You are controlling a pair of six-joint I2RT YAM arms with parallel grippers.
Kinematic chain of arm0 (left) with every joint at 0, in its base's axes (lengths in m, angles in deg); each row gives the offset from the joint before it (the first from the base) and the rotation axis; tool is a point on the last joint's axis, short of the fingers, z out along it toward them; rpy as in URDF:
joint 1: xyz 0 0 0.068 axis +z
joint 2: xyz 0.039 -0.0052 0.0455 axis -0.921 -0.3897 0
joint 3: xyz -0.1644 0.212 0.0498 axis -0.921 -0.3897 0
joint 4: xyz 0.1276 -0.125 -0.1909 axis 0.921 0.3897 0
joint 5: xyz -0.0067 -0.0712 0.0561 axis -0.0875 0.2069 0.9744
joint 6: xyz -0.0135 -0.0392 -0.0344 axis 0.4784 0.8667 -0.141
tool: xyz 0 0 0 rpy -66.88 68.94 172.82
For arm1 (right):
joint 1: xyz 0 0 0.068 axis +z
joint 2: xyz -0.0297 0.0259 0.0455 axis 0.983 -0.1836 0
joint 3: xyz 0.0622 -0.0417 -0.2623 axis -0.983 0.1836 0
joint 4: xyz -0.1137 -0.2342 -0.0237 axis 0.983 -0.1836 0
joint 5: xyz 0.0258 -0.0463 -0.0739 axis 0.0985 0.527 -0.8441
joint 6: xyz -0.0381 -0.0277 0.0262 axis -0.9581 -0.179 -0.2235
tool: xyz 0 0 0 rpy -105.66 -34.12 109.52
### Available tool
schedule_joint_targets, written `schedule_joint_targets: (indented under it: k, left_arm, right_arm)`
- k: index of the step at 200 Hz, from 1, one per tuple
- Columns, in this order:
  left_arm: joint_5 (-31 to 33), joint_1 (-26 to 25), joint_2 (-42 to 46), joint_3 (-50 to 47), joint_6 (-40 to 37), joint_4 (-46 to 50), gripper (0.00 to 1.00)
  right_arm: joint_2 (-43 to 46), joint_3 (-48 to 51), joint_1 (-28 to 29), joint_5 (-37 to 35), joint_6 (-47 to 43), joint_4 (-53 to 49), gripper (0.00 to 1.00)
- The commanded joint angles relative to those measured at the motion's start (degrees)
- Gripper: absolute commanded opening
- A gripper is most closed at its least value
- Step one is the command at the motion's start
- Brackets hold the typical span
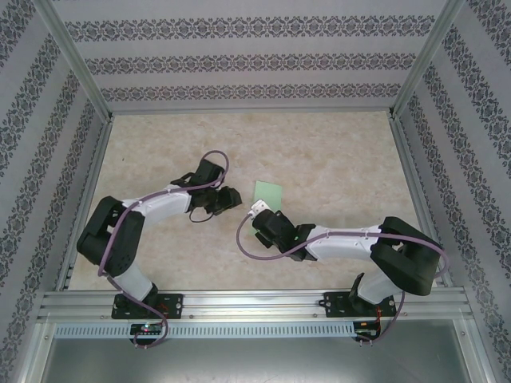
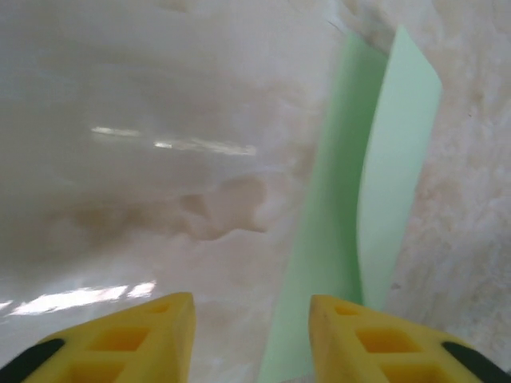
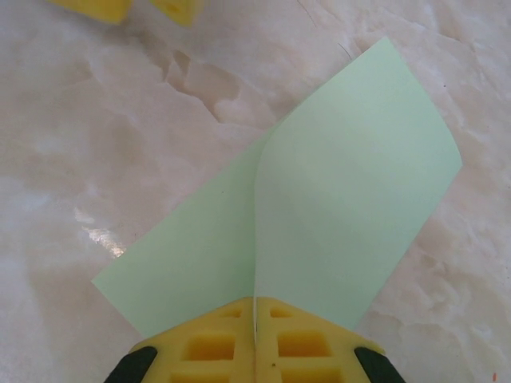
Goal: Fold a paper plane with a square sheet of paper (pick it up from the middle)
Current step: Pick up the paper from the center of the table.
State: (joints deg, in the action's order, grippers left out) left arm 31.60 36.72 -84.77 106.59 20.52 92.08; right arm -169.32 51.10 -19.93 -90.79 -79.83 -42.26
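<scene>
Half-open left gripper [image 2: 251, 319] holds nothing; right gripper [image 3: 255, 307] pinches the square sheet of paper [image 3: 335, 199].

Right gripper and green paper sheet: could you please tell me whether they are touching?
Touching. In the right wrist view the right gripper is shut on the sheet at its near edge.

High rear overview, wrist views close, sharing the sheet [image 2: 383, 159]

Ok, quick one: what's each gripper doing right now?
Left gripper: jaws open, nothing between them.
Right gripper: jaws closed, pinching the square sheet of paper.
</scene>
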Motion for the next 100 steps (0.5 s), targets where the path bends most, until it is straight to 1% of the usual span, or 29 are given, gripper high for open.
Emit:
schedule_joint_targets:
  k: [1, 21, 41, 73, 100]
  left_arm:
    - [-2.9, -1.8, -2.6, 2.4, 3.2, -5.2, 0.54]
    - [-4.8, -2.6, -5.3, 3.4, 5.2, -8.3, 0.60]
    - [-5.6, -3.2, -7.8, 4.6, 5.8, -9.8, 0.61]
    - [-8.6, -3.9, -10.8, 6.0, 7.2, -12.5, 0.61]
    - [-9.4, -4.3, -11.8, 6.8, 7.5, -13.7, 0.57]
  right_arm:
    - [1.1, 1.5, -0.6, -0.1, 1.4, 5.0, 0.04]
    - [0.9, 2.1, -0.6, -0.2, 1.2, 5.9, 0.05]
    - [0.6, 2.2, -0.6, -0.2, 1.1, 6.1, 0.05]
    - [0.5, 2.3, -0.6, -0.2, 1.2, 6.3, 0.07]
    - [0.6, 2.5, -0.5, -0.2, 1.3, 6.5, 0.08]
